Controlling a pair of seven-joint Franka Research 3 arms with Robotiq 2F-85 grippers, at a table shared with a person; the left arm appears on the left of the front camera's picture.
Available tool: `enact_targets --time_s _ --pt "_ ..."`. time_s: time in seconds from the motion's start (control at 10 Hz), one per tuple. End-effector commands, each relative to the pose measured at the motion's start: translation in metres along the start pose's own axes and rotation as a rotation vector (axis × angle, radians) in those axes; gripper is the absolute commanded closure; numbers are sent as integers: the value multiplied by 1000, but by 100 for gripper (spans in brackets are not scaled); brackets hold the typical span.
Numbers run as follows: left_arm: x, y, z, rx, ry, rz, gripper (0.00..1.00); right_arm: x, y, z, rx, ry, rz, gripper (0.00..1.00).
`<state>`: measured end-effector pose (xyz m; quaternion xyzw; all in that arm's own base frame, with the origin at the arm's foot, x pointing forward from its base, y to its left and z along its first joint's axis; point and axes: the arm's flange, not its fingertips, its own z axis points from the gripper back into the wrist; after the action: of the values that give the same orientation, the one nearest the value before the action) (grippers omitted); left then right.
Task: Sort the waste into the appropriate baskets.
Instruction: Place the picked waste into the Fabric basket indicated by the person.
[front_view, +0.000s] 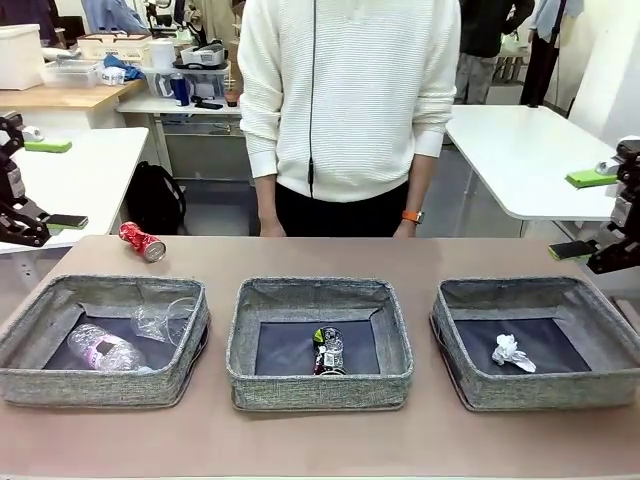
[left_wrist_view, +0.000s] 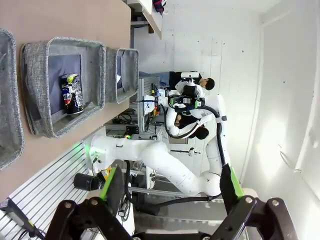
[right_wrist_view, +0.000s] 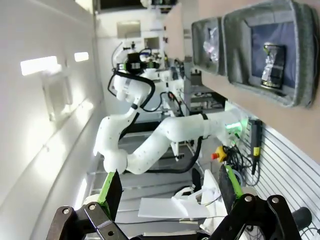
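Red can (front_view: 141, 241) on table; bottle (front_view: 105, 350), cup (front_view: 163, 321) left basket (front_view: 60, 387); dark can (front_view: 327, 351) middle; wad (front_view: 512, 353) right.

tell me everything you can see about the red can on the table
The red can lies on its side on the bare brown table, at the far left, behind the left basket and outside all three. It looks like crumpled metal, red with white markings, its silver end turned toward the front right. Nothing but the tabletop touches it; it lies apart from the basket and the person's hands.
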<state>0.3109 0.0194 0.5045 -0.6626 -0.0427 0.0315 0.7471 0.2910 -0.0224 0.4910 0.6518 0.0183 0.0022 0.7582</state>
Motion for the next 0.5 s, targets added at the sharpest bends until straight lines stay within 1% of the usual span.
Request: enact_targets --time_s 0.0,0.4 --pt "0 -3 1 -10 -8 -6 0 0 7 1 14 -3 -17 0" --pt "0 -3 1 -10 -8 -6 0 0 7 1 14 -3 -17 0"
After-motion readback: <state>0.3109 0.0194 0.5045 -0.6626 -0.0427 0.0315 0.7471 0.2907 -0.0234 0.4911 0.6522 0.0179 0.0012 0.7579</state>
